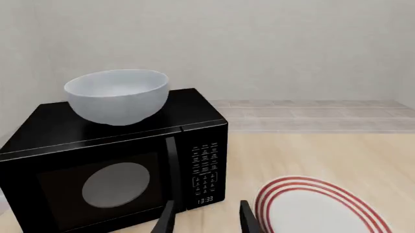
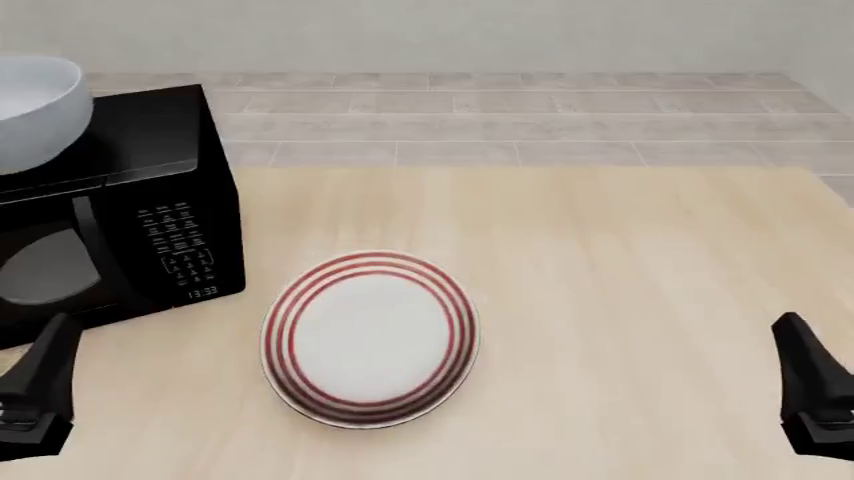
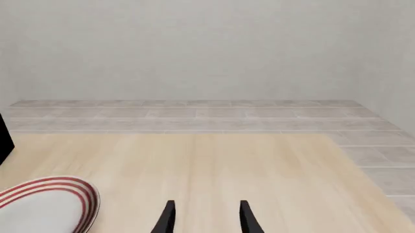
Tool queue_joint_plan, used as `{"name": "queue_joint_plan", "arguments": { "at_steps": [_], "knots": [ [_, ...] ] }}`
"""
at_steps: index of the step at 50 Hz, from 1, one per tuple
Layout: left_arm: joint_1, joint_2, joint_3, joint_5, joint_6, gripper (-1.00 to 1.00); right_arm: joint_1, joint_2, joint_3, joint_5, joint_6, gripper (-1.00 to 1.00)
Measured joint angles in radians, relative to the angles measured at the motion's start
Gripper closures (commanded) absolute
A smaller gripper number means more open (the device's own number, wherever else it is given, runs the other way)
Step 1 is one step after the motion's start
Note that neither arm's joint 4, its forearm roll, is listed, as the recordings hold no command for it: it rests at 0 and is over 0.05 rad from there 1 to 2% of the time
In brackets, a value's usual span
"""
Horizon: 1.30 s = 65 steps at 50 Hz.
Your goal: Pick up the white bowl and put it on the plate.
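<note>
The white bowl (image 1: 118, 95) (image 2: 36, 112) rests upright on top of a black microwave (image 1: 110, 165) (image 2: 120, 210) at the table's far left. The plate (image 2: 370, 338) (image 1: 321, 206) (image 3: 45, 204), white with red rings, lies flat on the wooden table just right of the microwave. My left gripper (image 1: 206, 221) (image 2: 40, 395) hovers low at the front left, open and empty, in front of the microwave door. At the front right my right gripper (image 3: 205, 218) (image 2: 814, 395) is open too, holding nothing, well right of the plate.
The light wooden table (image 2: 627, 300) stretches right of the plate. A tiled floor strip and a pale wall lie behind the table's far edge (image 2: 534, 166).
</note>
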Motion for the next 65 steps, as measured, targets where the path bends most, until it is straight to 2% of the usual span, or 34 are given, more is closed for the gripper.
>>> {"name": "queue_joint_plan", "arguments": {
  "at_steps": [38,43,48,57,65],
  "knots": [
    [-0.007,0.04,-0.02,-0.007,0.001,-1.0,0.0,0.005,-0.001,-0.003,0.0,-1.0],
    [-0.02,0.067,-0.1,0.057,0.022,-1.0,0.0,0.005,-0.001,-0.003,0.0,-1.0],
    [-0.046,0.101,-0.217,0.158,0.067,-1.0,0.0,0.005,-0.001,-0.003,0.0,-1.0],
    [-0.038,0.167,-0.444,0.328,0.188,-1.0,0.0,0.005,-0.002,-0.003,0.0,-1.0],
    [-0.018,0.209,-0.573,0.427,0.296,-1.0,0.0,0.005,-0.002,-0.003,0.0,-1.0]
  ]
}}
